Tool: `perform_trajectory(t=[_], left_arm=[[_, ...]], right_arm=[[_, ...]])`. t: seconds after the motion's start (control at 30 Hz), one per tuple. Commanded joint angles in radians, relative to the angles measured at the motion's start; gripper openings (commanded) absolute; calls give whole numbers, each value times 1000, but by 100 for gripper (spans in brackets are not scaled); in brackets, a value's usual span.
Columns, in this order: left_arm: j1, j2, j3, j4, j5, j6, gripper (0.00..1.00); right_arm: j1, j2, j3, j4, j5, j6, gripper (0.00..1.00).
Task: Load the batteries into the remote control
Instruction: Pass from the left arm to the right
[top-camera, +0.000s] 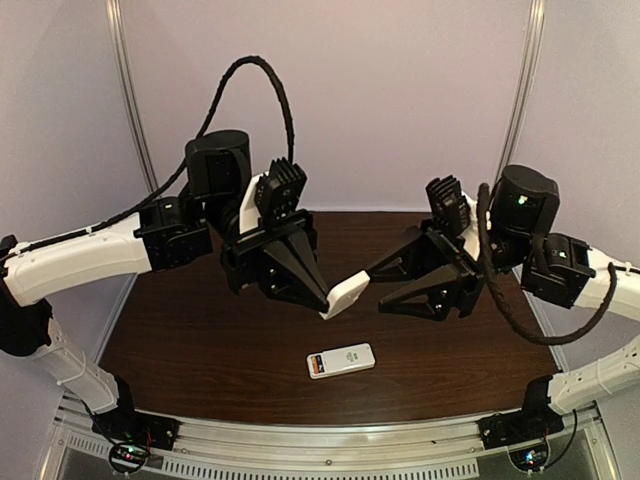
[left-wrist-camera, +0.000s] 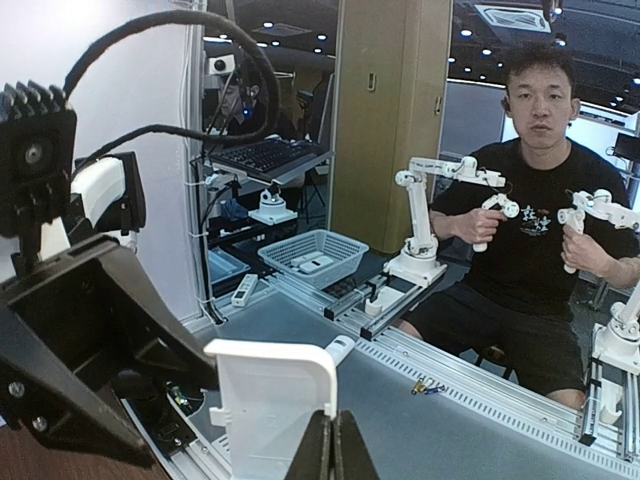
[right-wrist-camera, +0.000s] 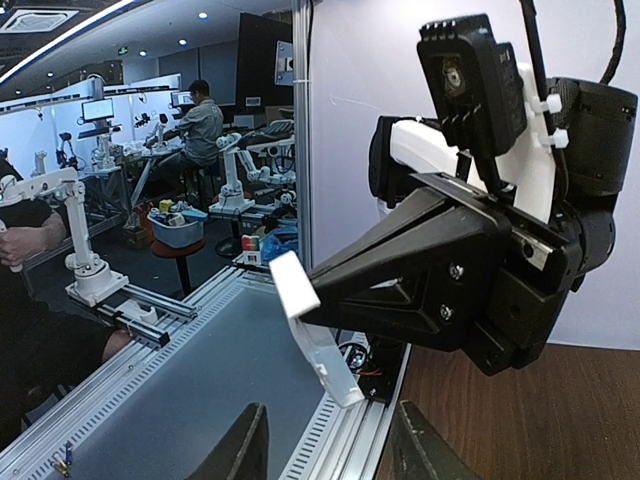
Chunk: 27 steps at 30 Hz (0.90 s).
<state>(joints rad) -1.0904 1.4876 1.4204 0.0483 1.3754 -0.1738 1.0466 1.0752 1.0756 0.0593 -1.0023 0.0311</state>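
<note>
The remote control (top-camera: 341, 360) is a small white slab lying flat on the dark wooden table (top-camera: 200, 340), near the front middle, with an orange mark at its left end. My left gripper (top-camera: 325, 300) is shut on a plain white flat cover piece (top-camera: 348, 292) and holds it in the air above the table; its jaws pinch the cover's lower edge in the left wrist view (left-wrist-camera: 265, 400). My right gripper (top-camera: 381, 290) is open and empty, its fingers spread just right of the cover (right-wrist-camera: 312, 325). Two tiny orange and purple cylinders (left-wrist-camera: 427, 386) lie on the grey bench beyond the table's near edge.
An aluminium rail (top-camera: 330, 440) runs along the near edge with both arm bases. Pale walls close the back and sides. Beyond the rail are a grey bench (left-wrist-camera: 480, 430), a mesh basket (left-wrist-camera: 313, 255) and a seated person.
</note>
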Motion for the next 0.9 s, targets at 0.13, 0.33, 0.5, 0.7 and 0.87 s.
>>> perform_trajectory(t=[0.13, 0.33, 0.5, 0.7, 0.87], left_arm=[[-6, 17, -18, 61, 30, -21, 0], [-6, 28, -44, 171, 55, -107, 0], [-6, 37, -48, 203, 65, -129, 0], [-6, 43, -53, 251, 67, -154, 0], [-5, 41, -60, 259, 48, -162, 18]], right_arm=[[49, 55, 50, -47, 38, -77, 42], [73, 72, 79, -53, 30, -103, 41], [91, 81, 105, -92, 29, -122, 30], [99, 88, 116, -110, 30, -129, 13], [101, 86, 117, -124, 39, -135, 0]])
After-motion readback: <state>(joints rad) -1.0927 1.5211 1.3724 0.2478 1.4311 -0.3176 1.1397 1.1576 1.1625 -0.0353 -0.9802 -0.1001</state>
